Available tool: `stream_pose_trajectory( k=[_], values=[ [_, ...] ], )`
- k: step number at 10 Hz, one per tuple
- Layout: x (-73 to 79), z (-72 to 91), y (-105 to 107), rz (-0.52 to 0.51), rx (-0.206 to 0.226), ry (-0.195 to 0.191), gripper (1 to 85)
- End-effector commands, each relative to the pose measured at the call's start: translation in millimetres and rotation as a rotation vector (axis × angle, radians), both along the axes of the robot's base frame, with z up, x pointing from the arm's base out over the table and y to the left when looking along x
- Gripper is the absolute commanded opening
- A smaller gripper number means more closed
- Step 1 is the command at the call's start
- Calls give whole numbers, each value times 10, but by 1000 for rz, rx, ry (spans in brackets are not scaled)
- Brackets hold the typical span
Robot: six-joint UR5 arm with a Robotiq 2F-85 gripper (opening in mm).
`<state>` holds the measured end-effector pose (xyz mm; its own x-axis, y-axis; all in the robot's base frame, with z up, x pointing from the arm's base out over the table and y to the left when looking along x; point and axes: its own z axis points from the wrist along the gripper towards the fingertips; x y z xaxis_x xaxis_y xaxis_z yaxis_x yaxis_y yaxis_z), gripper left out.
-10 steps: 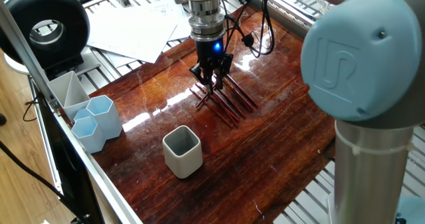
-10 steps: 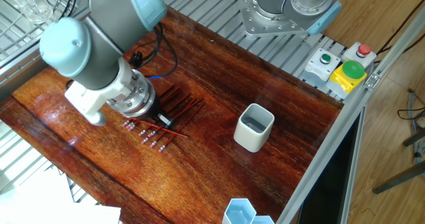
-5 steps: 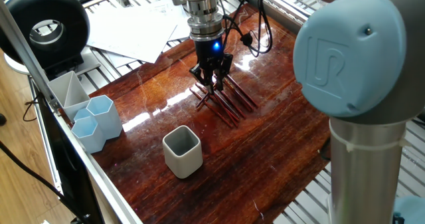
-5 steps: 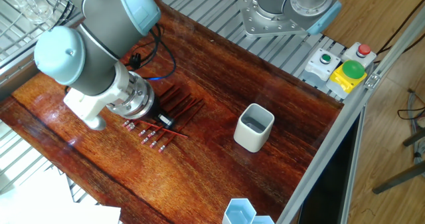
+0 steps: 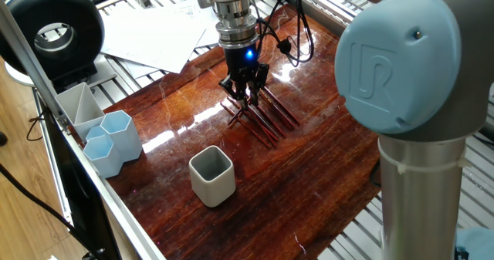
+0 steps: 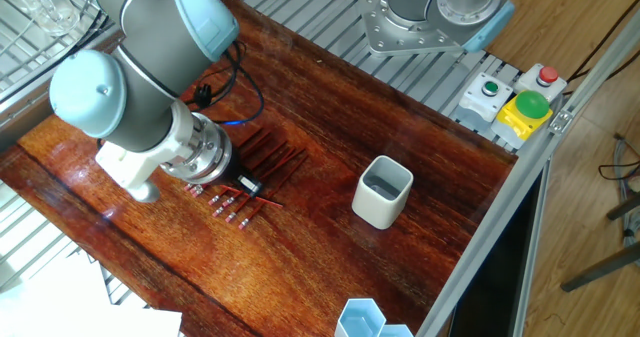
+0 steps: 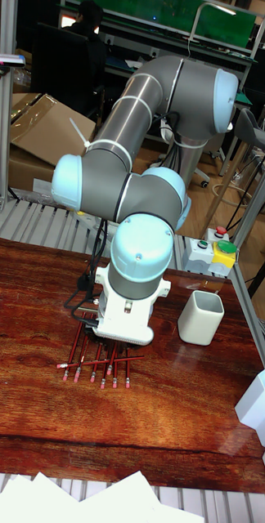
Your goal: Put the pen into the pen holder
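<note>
While the end effector [image 5: 246, 99] stands nose-down over the pens [image 5: 266, 118], its fingers are close together at the row, but whether they clamp one cannot be told. Dark red and thin, with pale ends, the pens [image 7: 96, 364] lie flat and roughly parallel on the tabletop [image 5: 324, 175]; one lies crosswise over the rest. An off-white holder [image 5: 211, 175], rounded-square with a grey inside, stands upright and apart from them, mouth up, nearer the tabletop's edge.
</note>
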<state>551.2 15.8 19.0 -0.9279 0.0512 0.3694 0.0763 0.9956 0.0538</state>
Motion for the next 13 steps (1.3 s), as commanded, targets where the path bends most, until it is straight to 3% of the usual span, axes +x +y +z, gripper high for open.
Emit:
stream_pose_trajectory(
  k=[1,7,13],
  values=[
    [28,-20,39,-8,8,7,320],
    [33,-23,-41,-11,-10,16,290],
    [73,-5,36,-27,-6,10,267]
  ],
)
